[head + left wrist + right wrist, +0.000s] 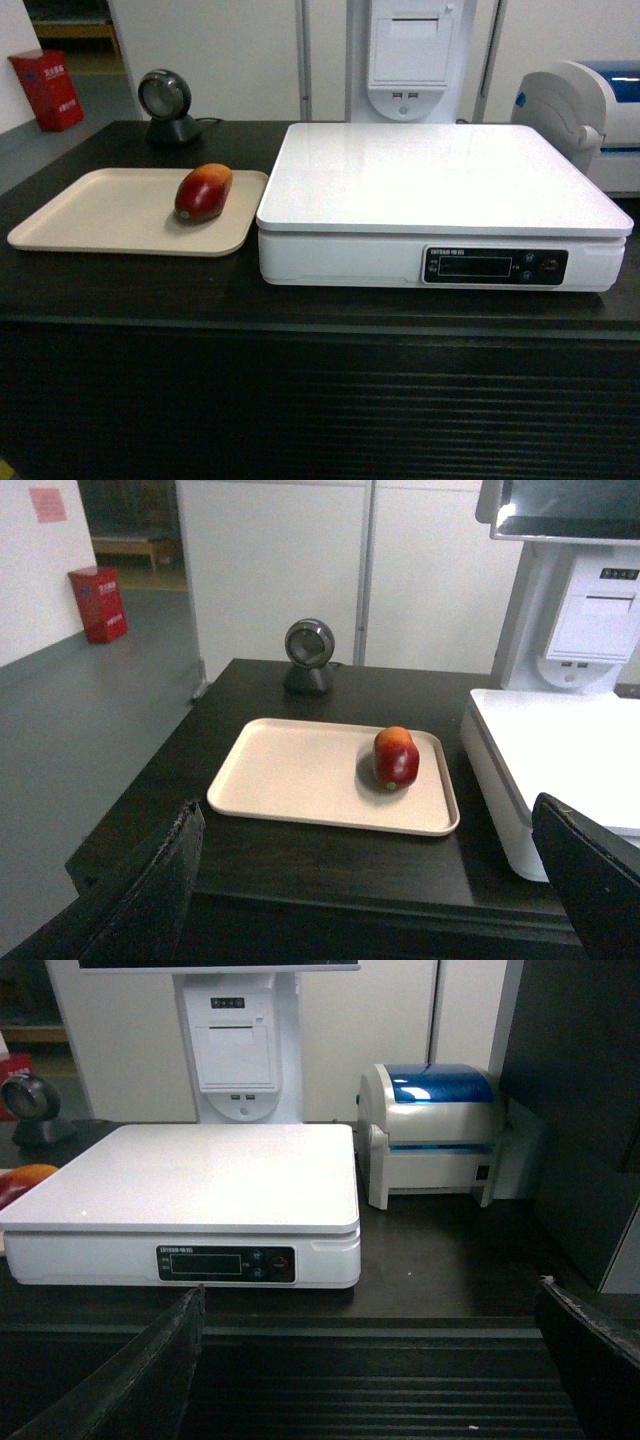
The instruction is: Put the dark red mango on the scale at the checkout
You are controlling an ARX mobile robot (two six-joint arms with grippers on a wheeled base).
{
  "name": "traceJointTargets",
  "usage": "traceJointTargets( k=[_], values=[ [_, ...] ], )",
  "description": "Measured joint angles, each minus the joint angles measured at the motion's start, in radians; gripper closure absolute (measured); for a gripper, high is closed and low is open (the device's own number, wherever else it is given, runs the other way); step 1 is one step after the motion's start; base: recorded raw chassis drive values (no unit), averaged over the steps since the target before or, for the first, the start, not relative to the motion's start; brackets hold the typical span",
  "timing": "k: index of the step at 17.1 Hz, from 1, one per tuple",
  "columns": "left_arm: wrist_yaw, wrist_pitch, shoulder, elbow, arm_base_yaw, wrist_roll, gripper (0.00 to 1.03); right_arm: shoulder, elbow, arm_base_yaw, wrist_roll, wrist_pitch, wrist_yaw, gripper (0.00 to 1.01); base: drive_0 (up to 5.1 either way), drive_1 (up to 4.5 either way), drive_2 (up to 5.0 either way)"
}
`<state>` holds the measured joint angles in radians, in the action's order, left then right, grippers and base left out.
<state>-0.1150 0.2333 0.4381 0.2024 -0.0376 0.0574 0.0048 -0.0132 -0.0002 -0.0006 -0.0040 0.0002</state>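
The dark red mango [203,191] lies on its side at the right end of a beige tray [90,215], just left of the white scale [440,180] on the dark checkout counter [300,300]. Neither gripper shows in the head view. In the left wrist view my left gripper [370,880] hangs open before the counter's front edge, short of the mango [396,757], with nothing between its fingers. In the right wrist view my right gripper [370,1360] is open too, in front of the ribbed counter front, right of the scale [200,1180]. The scale top is bare.
A round black scanner [168,105] stands behind the tray. A white-and-blue printer [435,1130] sits right of the scale, with a dark upright panel [580,1110] beyond it. A white terminal stand [410,60] rises behind the scale. A red box [47,90] stands on the floor far left.
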Motion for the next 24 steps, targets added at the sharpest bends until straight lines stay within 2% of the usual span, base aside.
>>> traceJointTargets(
  k=[2, 3, 4, 6, 10, 12, 16, 20, 24],
  values=[
    [0.166, 0.230, 0.285, 0.084, 0.107, -0.045, 0.05, 0.000, 0.000, 0.000, 0.000, 0.000, 0.000, 0.03, 0.0, 0.00, 0.0],
    [0.220, 0.340, 0.461, 0.161, 0.119, -0.072, 0.05, 0.000, 0.000, 0.000, 0.000, 0.000, 0.000, 0.03, 0.0, 0.00, 0.0],
    [0.258, 0.396, 0.613, 0.236, 0.106, -0.104, 0.05, 0.000, 0.000, 0.000, 0.000, 0.001, 0.000, 0.03, 0.0, 0.00, 0.0],
    [0.314, 0.401, 0.942, 0.424, 0.060, -0.130, 0.05, 0.000, 0.000, 0.000, 0.000, 0.000, 0.000, 0.03, 0.0, 0.00, 0.0],
    [0.325, 0.268, 1.389, 0.817, 0.004, -0.174, 0.05, 0.000, 0.000, 0.000, 0.000, 0.000, 0.000, 0.03, 0.0, 0.00, 0.0],
    [0.322, 0.185, 1.534, 0.982, -0.005, -0.190, 0.05, 0.000, 0.000, 0.000, 0.000, 0.000, 0.000, 0.03, 0.0, 0.00, 0.0],
    [0.317, 0.009, 1.729, 1.283, -0.009, -0.195, 0.05, 0.000, 0.000, 0.000, 0.000, 0.000, 0.000, 0.03, 0.0, 0.00, 0.0],
    [0.298, -0.142, 1.872, 1.477, -0.026, -0.201, 0.05, 0.000, 0.000, 0.000, 0.000, 0.000, 0.000, 0.03, 0.0, 0.00, 0.0],
    [0.227, -0.234, 1.943, 1.568, -0.038, -0.250, 0.05, 0.000, 0.000, 0.000, 0.000, 0.000, 0.000, 0.03, 0.0, 0.00, 0.0]
  ],
)
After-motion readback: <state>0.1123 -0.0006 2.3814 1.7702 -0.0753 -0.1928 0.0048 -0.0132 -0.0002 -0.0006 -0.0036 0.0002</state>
